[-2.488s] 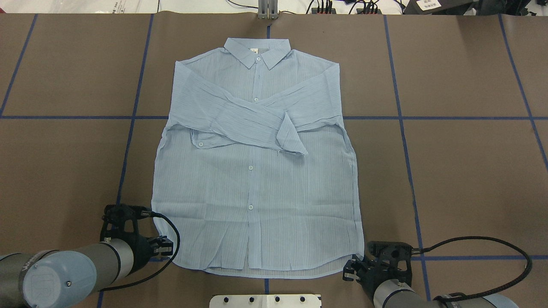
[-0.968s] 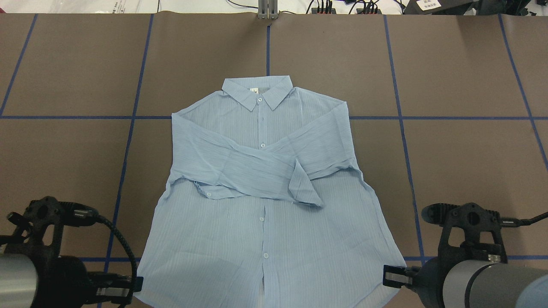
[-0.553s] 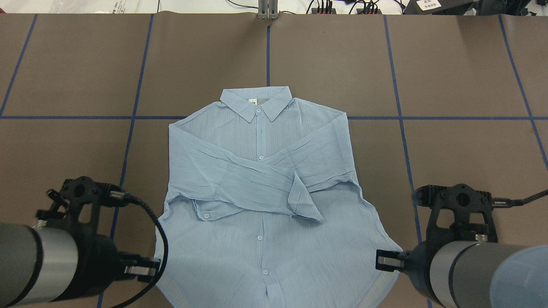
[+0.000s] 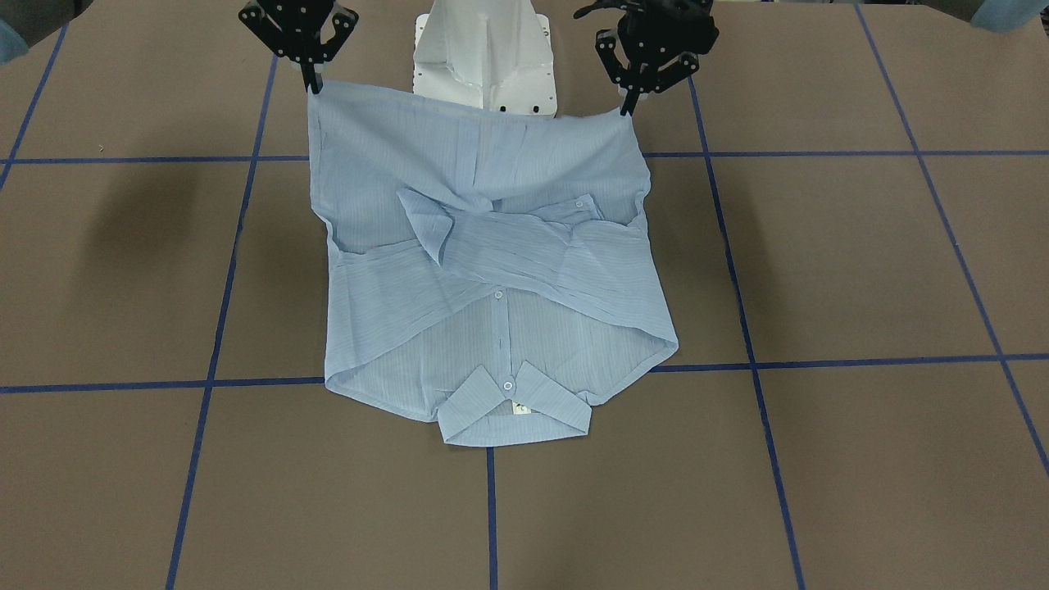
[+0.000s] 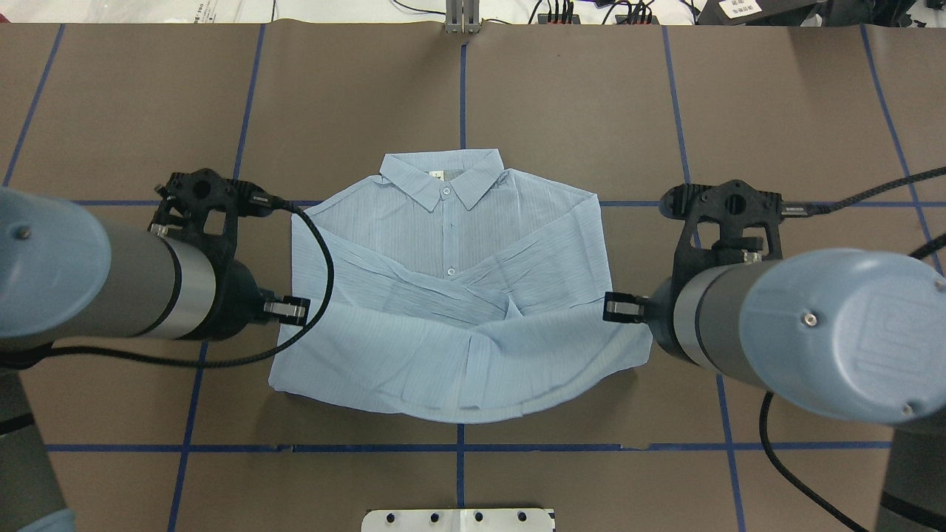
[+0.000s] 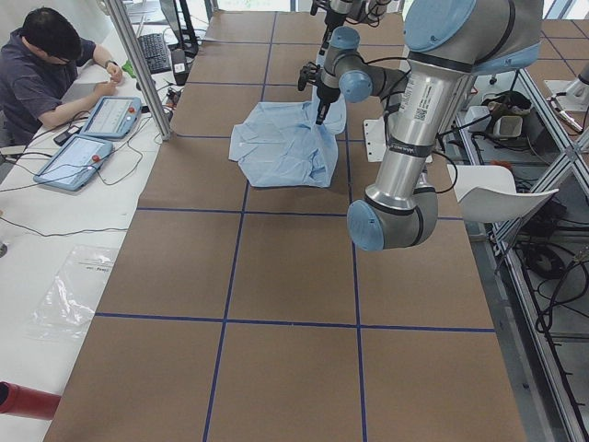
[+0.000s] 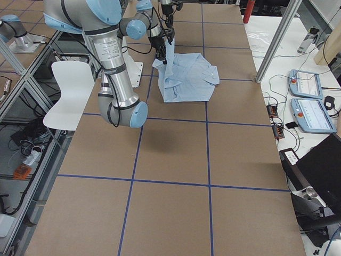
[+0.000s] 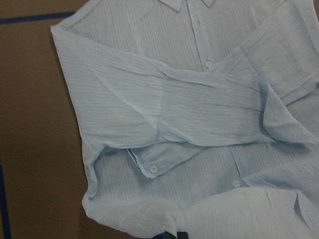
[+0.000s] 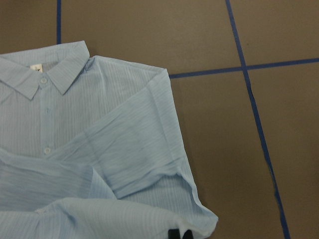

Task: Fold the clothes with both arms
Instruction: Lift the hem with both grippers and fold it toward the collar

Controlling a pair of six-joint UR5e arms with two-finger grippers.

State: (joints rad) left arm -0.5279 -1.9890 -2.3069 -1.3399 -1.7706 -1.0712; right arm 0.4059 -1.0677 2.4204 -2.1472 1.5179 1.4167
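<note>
The light-blue striped shirt [image 5: 443, 244] lies front up in the middle of the table, collar away from me and both sleeves crossed over the chest. It also shows in the front view [image 4: 492, 279]. My left gripper [image 5: 290, 310] is shut on the left hem corner and shows at the front view's top right [image 4: 628, 105]. My right gripper [image 5: 617, 307] is shut on the right hem corner and shows at the front view's top left [image 4: 312, 84]. Both hold the hem raised above the table, sagging between them over the lower half. The wrist views show the crossed sleeves [image 8: 189, 114] and the collar [image 9: 55, 69].
The brown table carries a blue tape grid [image 5: 462, 447]. The white pedestal base [image 4: 488, 57] stands at my edge of the table. An operator [image 6: 41, 69] sits with tablets [image 6: 92, 138] at the far side. A white chair [image 7: 69, 88] stands behind me.
Both grippers, down at the hem corners 2.5 s ago, lifted them and dragged the shirt toward me. Since then they have carried the raised hem forward over the shirt toward the collar.
</note>
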